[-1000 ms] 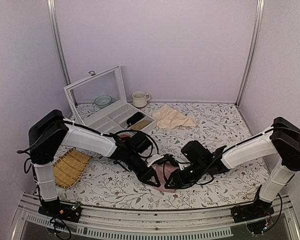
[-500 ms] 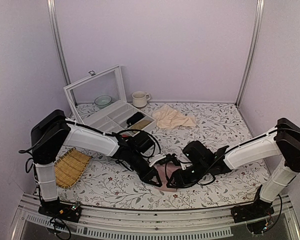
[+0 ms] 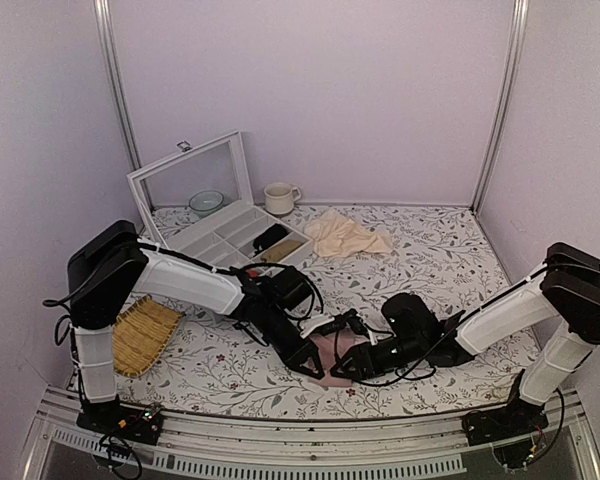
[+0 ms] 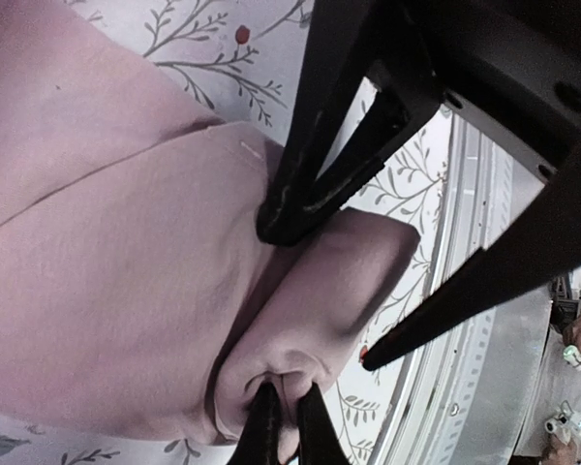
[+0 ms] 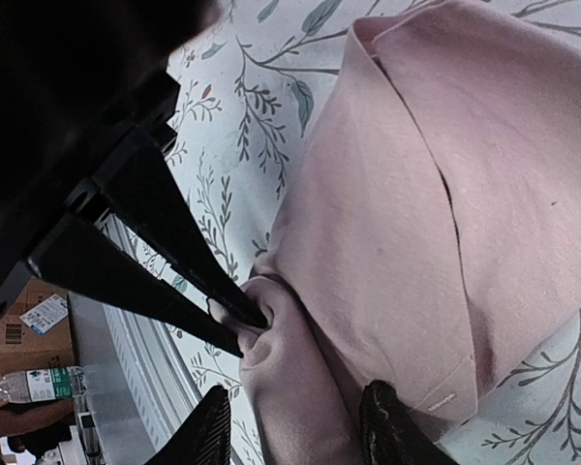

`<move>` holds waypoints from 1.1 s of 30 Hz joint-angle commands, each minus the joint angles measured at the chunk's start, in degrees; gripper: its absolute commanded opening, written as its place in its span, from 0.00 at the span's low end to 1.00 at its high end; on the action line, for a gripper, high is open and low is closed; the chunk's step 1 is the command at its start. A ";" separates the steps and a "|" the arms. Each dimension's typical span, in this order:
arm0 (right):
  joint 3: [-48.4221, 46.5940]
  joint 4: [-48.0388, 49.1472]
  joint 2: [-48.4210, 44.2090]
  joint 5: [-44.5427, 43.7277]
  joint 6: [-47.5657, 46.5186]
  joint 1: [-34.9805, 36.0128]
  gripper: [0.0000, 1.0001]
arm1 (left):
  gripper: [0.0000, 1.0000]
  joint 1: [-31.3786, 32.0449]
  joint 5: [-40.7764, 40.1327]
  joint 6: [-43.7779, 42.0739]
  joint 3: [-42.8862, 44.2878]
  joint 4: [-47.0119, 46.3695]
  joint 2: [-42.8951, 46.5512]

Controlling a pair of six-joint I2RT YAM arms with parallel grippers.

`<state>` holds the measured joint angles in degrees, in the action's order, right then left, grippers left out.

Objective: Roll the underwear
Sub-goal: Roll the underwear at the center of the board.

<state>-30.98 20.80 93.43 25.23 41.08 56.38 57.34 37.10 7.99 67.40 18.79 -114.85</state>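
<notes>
Bunching dusty-pink underwear point(image 5: 387, 194), soft matte folded layers

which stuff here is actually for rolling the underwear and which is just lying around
For the job:
- underwear, a fold of it pinched in the shut left tool
- right tool, open astride the same fold

Lying about:
- beige cloth
- organiser tray, lid up
- cream mug
- pale green bowl
- woven mat
</notes>
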 commanded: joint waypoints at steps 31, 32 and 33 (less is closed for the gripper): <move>-4.67 -19.72 -14.78 -37.39 -21.98 16.96 0.50 | 0.00 1.33 -2.85 1.20 1.22 7.73 -5.80; -4.91 -19.41 -14.08 -38.54 -22.46 17.91 0.50 | 0.00 1.34 -2.89 1.16 1.36 7.94 -5.89; -5.12 -18.94 -13.01 -39.72 -23.28 19.02 0.50 | 0.00 1.29 -2.98 1.08 1.54 8.08 -5.96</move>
<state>-34.30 3.79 76.40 -5.52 22.79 72.38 57.39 38.24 9.45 70.04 21.47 -116.53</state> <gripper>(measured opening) 0.498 0.020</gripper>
